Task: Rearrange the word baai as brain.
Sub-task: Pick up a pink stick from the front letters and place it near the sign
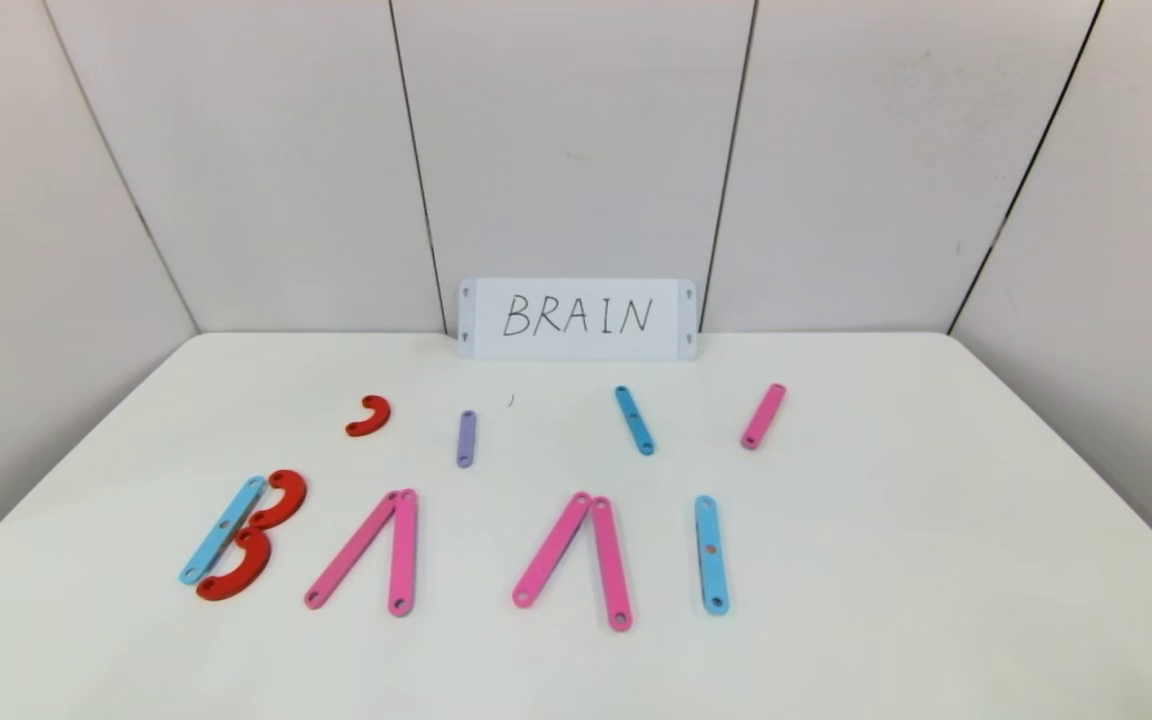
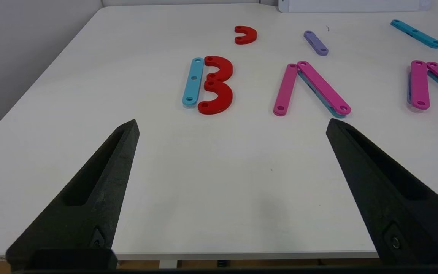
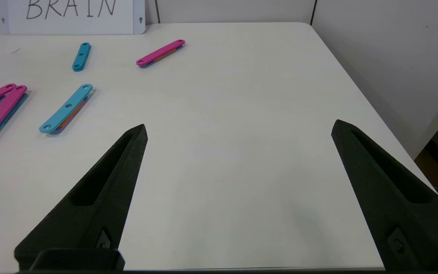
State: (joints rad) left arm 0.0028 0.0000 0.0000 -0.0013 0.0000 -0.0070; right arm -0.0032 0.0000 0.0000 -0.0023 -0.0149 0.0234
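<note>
The word lies in a row on the white table. A B made of a blue strip and two red curves is at the left. Then come a pink A, a second pink A and a blue I. Behind them lie a spare red curve, a purple strip, a short blue strip and a pink strip. My left gripper is open and empty over the front left edge. My right gripper is open and empty over the front right.
A white card with handwritten BRAIN stands at the table's back edge against the wall panels. The table's right edge drops off beside the right gripper.
</note>
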